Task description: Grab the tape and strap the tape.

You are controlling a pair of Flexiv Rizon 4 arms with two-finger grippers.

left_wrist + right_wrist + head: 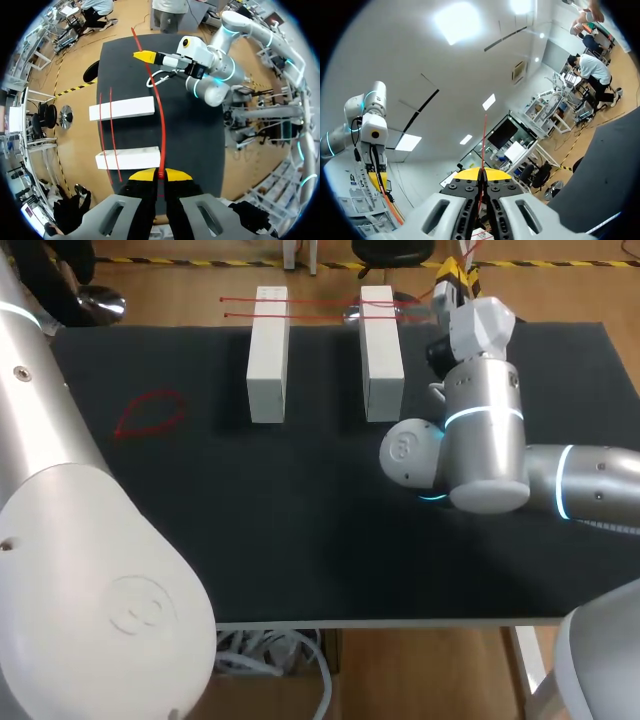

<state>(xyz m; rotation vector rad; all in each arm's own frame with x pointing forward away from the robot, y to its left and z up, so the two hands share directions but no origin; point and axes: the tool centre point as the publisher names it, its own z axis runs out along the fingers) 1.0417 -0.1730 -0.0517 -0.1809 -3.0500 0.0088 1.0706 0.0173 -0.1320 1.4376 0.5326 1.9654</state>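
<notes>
Above the black table (pixel 300 540), left end effector (pixel 160 174) and right end effector (pixel 481 172) each pinch the red tape (pixel 161 125).

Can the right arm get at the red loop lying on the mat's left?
Probably not now: the right gripper is shut on a thin red strap shared with the left gripper, and two white rectangular blocks stand between it and the red loop.
</notes>
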